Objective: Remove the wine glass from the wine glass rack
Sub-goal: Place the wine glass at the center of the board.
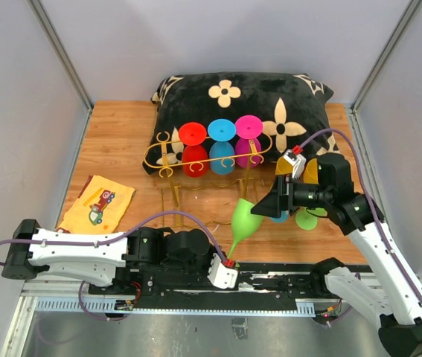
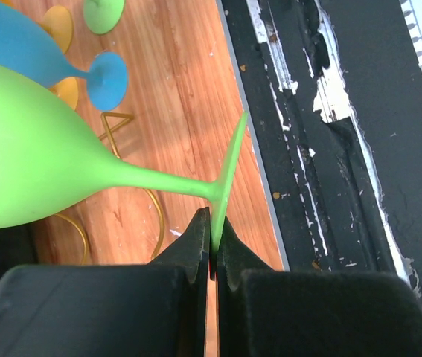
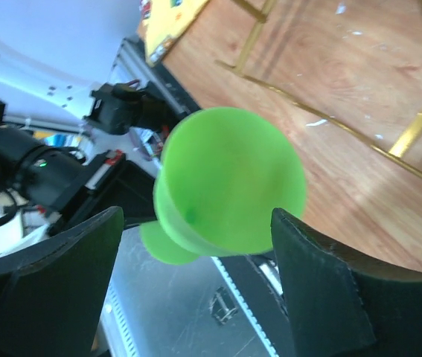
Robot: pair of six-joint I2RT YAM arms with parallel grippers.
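You see the wine glass rack [image 1: 164, 155] on the surface [image 1: 121, 134] before the cushion [image 1: 270, 97]; a wine glass [image 1: 244, 219] is nearer you, and a cloth [image 1: 97, 202] is left.

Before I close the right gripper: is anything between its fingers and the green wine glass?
Nothing. In the right wrist view the bowl of the green wine glass sits directly between the open right fingers, with no other object between them.

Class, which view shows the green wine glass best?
Left wrist view: bowl, stem and foot of the green wine glass all show, foot pinched by the left gripper. Top view shows it small; right wrist view, mainly its bowl.
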